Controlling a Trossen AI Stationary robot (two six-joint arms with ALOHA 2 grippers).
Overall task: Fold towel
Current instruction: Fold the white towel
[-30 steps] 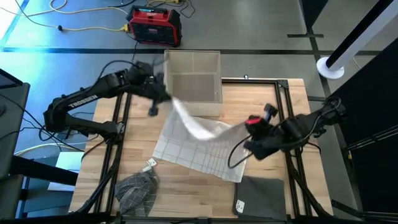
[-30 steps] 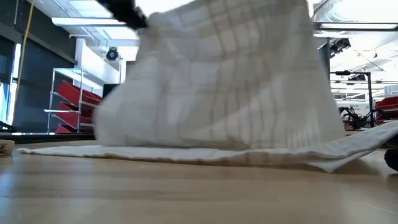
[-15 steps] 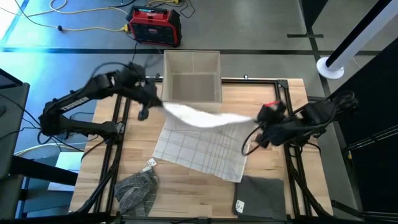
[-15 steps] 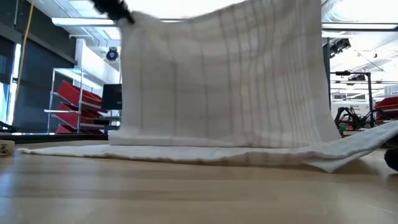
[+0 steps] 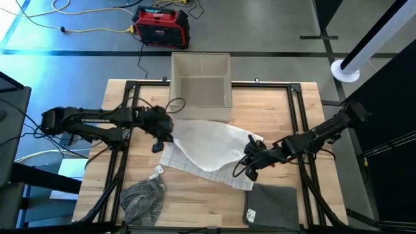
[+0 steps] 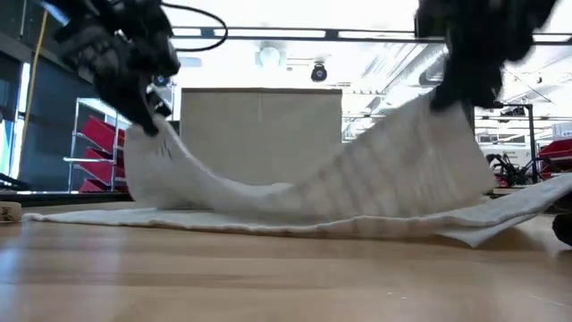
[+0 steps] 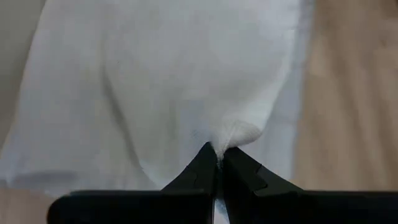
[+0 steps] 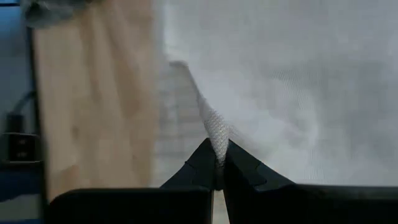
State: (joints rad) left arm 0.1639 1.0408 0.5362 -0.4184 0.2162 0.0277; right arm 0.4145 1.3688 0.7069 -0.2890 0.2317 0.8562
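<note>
- While half a second ago lifted high and taut, now sagging low over its own lower half on the bench (image 5: 117, 97): towel (image 5: 208, 146).
- Pinching opposite corners, fingers clenched: left gripper (image 5: 162, 133), right gripper (image 5: 253, 156).
- Nearing completion of the first fold.

Table clutter, as we see it from above
We've got a beige bin (image 5: 201, 78) at the table's (image 5: 273, 104) far edge, grey plaid cloth (image 5: 143, 195) and dark cloth (image 5: 273, 205) near the front, red case (image 5: 162, 26) on the floor.

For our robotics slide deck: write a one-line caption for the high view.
Both grippers, left and right, pinch corners of the white towel, drawing it over itself on the wooden table.
</note>
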